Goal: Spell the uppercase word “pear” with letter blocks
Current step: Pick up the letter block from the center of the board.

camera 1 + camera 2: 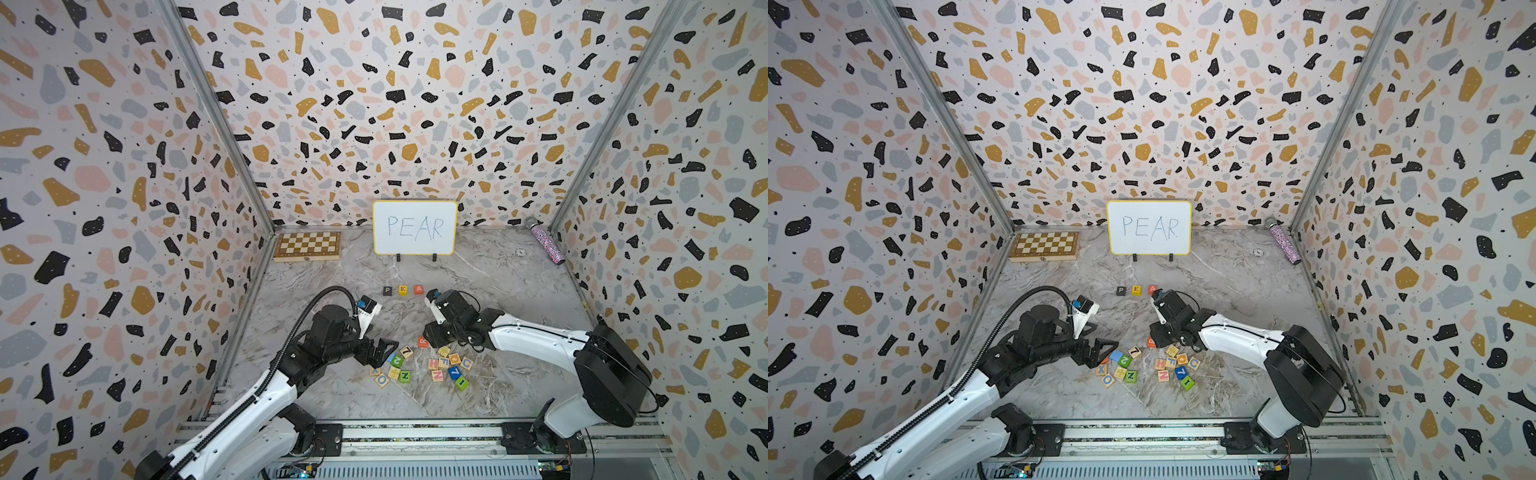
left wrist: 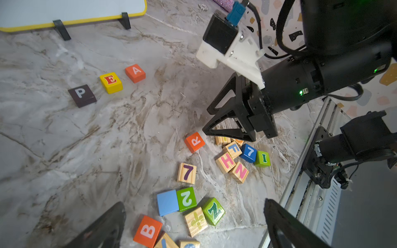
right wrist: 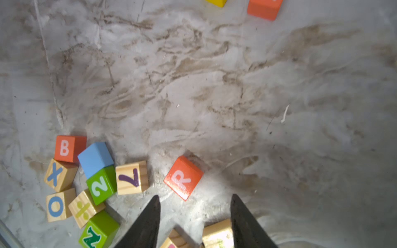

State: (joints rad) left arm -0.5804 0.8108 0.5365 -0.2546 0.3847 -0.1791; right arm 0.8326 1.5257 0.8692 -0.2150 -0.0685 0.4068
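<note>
In both top views a short, neat row sits on the table (image 1: 324,282), in front of the whiteboard (image 1: 414,227) that says PEAR. The P block (image 1: 387,290) comes first. The E block (image 1: 402,289) is at its 3 o'clock, and the A block (image 1: 418,289) is at 3 o'clock again. They are near each other but not touching. So three letters are done.

The R block (image 1: 422,342) is not in the row yet. It lies at 6 o'clock from the A block, well apart, at the edge of the pile of other blocks (image 1: 446,368). The right gripper (image 1: 430,334) hangs just beside it, at about its 2 o'clock. The left gripper (image 1: 383,351) is at the R block's 9 o'clock, near the pile.

In the left wrist view the R block (image 2: 194,141) lies crooked on the table, just beside the tips of the right gripper (image 2: 205,121). Its jaws are a little way apart, with nothing between them. The left gripper's own fingers (image 2: 107,225) are wide apart and hold nothing.

In the right wrist view the R block (image 3: 183,177) lies just in front of the two dark fingers (image 3: 148,216), not between them.

I think one job is left. The R needs to be picked up, set down at 3 o'clock of the A, and turned straight.
</note>
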